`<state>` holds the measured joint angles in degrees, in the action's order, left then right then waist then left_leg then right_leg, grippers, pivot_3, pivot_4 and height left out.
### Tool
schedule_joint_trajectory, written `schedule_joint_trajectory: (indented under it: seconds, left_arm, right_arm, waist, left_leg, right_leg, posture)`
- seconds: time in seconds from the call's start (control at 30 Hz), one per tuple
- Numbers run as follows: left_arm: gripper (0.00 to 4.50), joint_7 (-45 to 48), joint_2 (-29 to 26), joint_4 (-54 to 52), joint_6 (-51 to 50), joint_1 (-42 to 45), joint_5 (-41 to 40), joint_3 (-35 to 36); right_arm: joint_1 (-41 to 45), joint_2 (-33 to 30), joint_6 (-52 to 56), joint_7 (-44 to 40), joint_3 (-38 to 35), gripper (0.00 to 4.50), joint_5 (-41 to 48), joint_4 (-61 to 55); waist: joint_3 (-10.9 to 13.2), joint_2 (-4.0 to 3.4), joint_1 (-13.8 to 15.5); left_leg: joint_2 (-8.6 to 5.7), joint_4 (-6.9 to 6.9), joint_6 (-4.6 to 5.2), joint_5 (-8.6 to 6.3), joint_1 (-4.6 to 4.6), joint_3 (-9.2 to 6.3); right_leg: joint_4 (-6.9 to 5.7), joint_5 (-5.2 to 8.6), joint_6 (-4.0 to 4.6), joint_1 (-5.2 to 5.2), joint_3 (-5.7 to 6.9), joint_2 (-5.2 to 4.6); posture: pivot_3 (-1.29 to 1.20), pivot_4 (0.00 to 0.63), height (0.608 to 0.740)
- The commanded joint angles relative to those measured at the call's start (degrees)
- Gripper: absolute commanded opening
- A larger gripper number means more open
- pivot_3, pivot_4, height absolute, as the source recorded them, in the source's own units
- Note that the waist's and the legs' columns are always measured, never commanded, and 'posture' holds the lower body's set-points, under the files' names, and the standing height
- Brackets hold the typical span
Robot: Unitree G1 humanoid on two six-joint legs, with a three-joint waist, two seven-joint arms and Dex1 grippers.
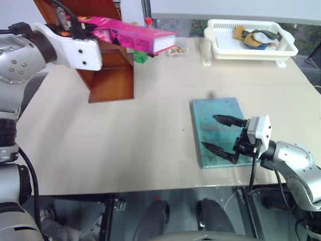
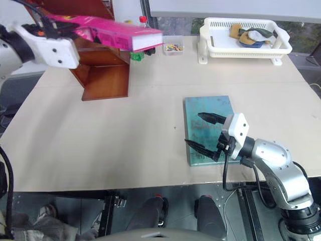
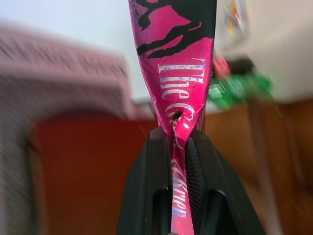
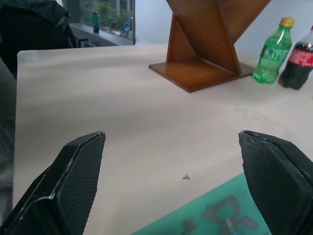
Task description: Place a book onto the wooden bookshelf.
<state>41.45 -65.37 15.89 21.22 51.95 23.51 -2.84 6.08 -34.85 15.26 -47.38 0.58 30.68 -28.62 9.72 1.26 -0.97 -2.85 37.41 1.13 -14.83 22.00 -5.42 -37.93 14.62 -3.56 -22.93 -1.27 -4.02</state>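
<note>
The desk [image 1: 125,150] carries the wooden bookshelf [image 1: 108,75] at its far left. The pink book [image 1: 135,37] hangs level in the air beside the bookshelf, clenched in the left pincer [image 3: 178,161]. The right pincer [image 1: 223,134] gapes wide over a teal book [image 1: 215,120], grasping nothing.

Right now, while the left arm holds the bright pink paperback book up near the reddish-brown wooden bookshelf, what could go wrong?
1. The left tool pinches the bright pink paperback book at one edge only, so it sticks far out and may sag or slip.
2. Its free end hangs above the green plastic bottle and dark cola bottle; a swing could topple them.
3. The reddish-brown wooden bookshelf has slanted panels; the book may hit them.
</note>
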Motion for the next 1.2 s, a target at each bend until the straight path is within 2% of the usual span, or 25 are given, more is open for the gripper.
schedule_joint_trajectory:
  seconds: [0.03, 0.2, 0.37, 0.7, 1.2]
  left_arm:
    - [0.09, 1.47, -2.21, 2.45, -5.49, 0.95, 1.13, 1.06]
    - [0.09, 0.53, -1.91, 6.43, -7.18, 1.12, 3.65, -0.38]
    - [0.09, 1.11, -1.19, 9.05, -8.88, 1.63, 3.99, -1.85]
    - [0.09, -1.86, 4.17, 16.24, -6.68, 7.81, 6.81, -6.85]
    - [0.09, -4.59, 9.07, 33.91, -5.31, 19.17, 13.12, -13.92]
  right_arm:
    - [4.64, 0.72, 0.78, 1.60, -1.71, 4.50, 1.83, -2.86]
    - [14.19, 1.43, 8.53, 9.86, -3.45, 4.50, 3.72, -5.84]
    - [18.09, -0.25, 13.82, 12.55, -5.30, 4.50, 6.22, -8.41]
    - [20.80, 1.91, 12.86, 14.75, -8.12, 4.50, 9.05, -8.44]
    - [18.99, 3.06, 12.84, 17.25, -7.15, 4.50, 8.26, -9.90]
  waist:
    - [0.03, 0.00, -0.03]
    - [0.06, 0.02, -0.14]
    - [0.05, 0.05, -0.01]
    - [0.06, 0.03, -0.12]
    - [0.05, 0.01, -0.16]
  left_leg:
    - [0.00, 0.00, 0.00, 0.00, 0.00, -0.01]
    - [0.00, 0.02, -0.01, 0.01, 0.05, -0.01]
    - [0.00, 0.08, -0.24, 0.14, 0.56, -0.08]
    - [-0.02, 0.60, -0.06, 0.05, 0.63, -0.11]
    - [-0.07, 1.05, -0.13, 0.14, 0.37, -0.22]
  right_leg:
    - [-0.01, 0.00, 0.00, -0.01, 0.00, 0.01]
    - [-0.08, 0.00, 0.00, -0.12, 0.00, 0.01]
    - [-0.16, -0.01, 0.02, -0.57, 0.03, -0.02]
    - [-0.95, 0.00, 0.02, -0.76, 0.04, 0.02]
    - [-1.72, -0.02, -0.02, -0.60, 0.06, 0.11]
  posture:
    - [0.00, 0.150, 0.740]
    - [0.00, 0.150, 0.740]
    - [0.00, 0.150, 0.740]
    - [0.00, 0.150, 0.740]
    - [0.00, 0.150, 0.740]
